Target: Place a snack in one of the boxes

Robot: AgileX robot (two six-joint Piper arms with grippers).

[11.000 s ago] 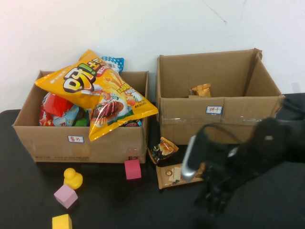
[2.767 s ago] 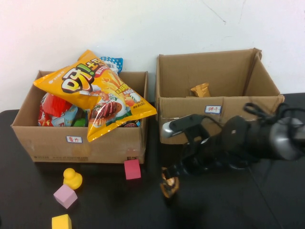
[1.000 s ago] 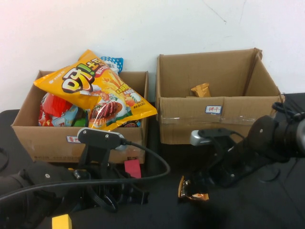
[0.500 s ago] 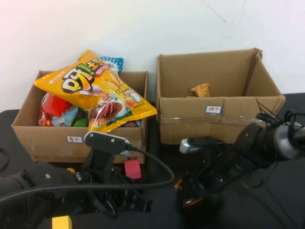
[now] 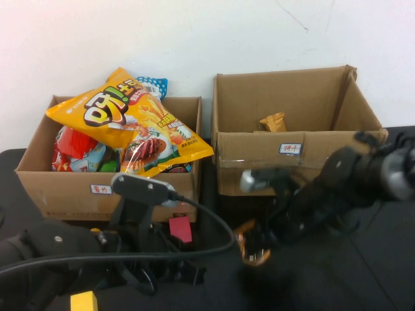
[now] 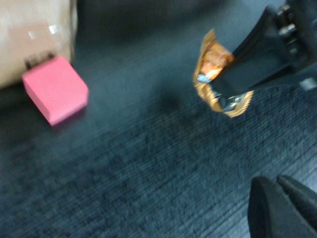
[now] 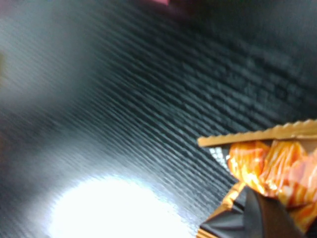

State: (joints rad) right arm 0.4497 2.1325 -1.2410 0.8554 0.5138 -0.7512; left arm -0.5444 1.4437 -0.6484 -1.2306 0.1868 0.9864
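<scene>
My right gripper [image 5: 256,245] is shut on a small orange snack packet [image 5: 249,242] and holds it just above the black table, in front of the right cardboard box [image 5: 295,154]. The packet also shows in the left wrist view [image 6: 214,72] and in the right wrist view [image 7: 277,166]. The right box holds one orange snack [image 5: 273,122] at its back. The left box [image 5: 107,188] is heaped with snacks, a big yellow chip bag [image 5: 133,123] on top. My left gripper [image 6: 285,208] is shut and empty, well above the table left of the packet.
A pink cube [image 5: 181,229] lies in front of the left box and shows in the left wrist view [image 6: 54,89]. A yellow block [image 5: 84,301] sits at the front left edge. My left arm [image 5: 97,253] covers the front left of the table.
My right gripper has lifted the packet a little and drawn it toward the right box. My left arm has moved down and into view.
</scene>
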